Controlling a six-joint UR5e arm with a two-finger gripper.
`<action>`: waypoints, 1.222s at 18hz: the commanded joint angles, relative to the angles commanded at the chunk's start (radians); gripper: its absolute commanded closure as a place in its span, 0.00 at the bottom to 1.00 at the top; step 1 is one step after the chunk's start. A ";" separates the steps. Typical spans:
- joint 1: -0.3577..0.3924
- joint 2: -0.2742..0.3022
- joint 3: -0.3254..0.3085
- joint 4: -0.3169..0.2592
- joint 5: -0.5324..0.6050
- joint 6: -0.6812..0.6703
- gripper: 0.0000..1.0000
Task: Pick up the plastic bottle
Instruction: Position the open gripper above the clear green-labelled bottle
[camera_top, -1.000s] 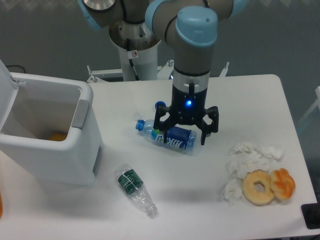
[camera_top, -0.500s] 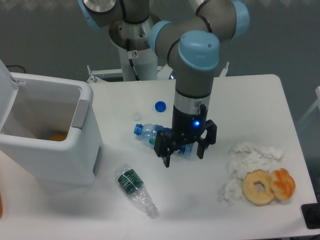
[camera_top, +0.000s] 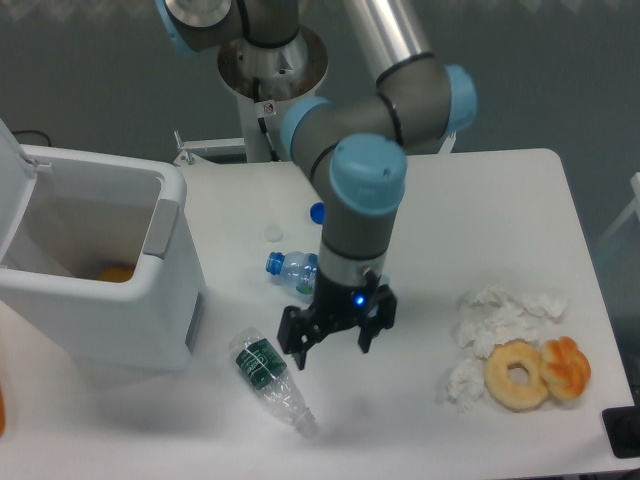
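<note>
The plastic bottle (camera_top: 271, 377), clear with a dark green label, lies on its side on the white table (camera_top: 480, 200), neck pointing toward the front right. My gripper (camera_top: 333, 342) hangs open just right of the bottle's label end, fingers pointing down, nothing between them. Its left finger is well above the bottle.
A blue-tinted bottle (camera_top: 288, 267) lies partly hidden behind my arm. A blue cap (camera_top: 316, 211) and a white cap (camera_top: 273, 232) lie further back. A white bin (camera_top: 90, 280) stands at the left. Crumpled tissues (camera_top: 497, 312) and two doughnuts (camera_top: 538, 372) sit at the right.
My gripper has moved forward and left, away from the blue-tinted bottle toward the green-labelled bottle. It has stayed open. The blue-tinted bottle has shifted slightly forward; the green-labelled one has not moved.
</note>
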 joint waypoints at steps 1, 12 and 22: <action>-0.009 -0.014 0.015 -0.002 0.000 -0.002 0.00; -0.012 -0.074 0.040 -0.002 0.049 0.005 0.00; -0.012 -0.118 0.069 0.043 0.124 -0.024 0.00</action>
